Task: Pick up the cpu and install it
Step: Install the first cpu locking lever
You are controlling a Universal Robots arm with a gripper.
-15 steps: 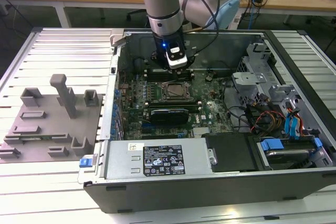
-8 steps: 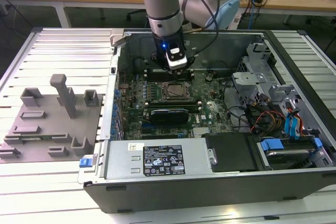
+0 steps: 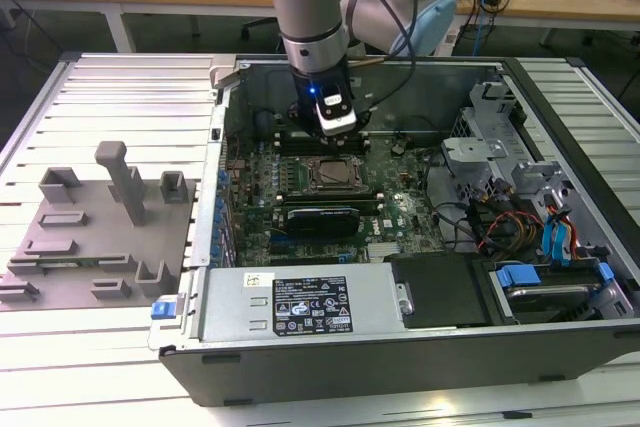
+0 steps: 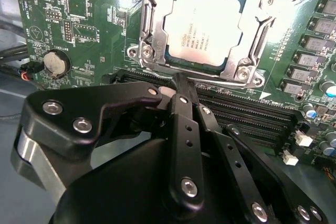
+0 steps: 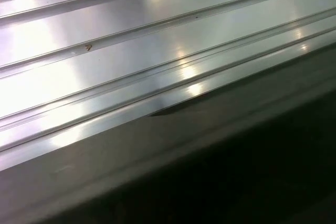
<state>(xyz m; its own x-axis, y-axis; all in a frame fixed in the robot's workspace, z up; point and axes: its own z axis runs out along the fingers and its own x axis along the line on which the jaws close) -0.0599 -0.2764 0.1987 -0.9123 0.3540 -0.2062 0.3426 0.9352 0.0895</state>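
Silver-grey metal marks the top of the cpu (image 4: 205, 27), which is seen seated in its socket frame (image 4: 149, 51) on the green motherboard (image 4: 68, 19), in the upper middle of the second wrist view. The gripper (image 4: 176, 80) is placed just beside the socket, above the black memory slots (image 4: 247, 116); its fingers (image 4: 184, 93) are pressed together on nothing. In the exterior view, the arm (image 3: 310, 7) is lowered into the open computer case (image 3: 560, 347).
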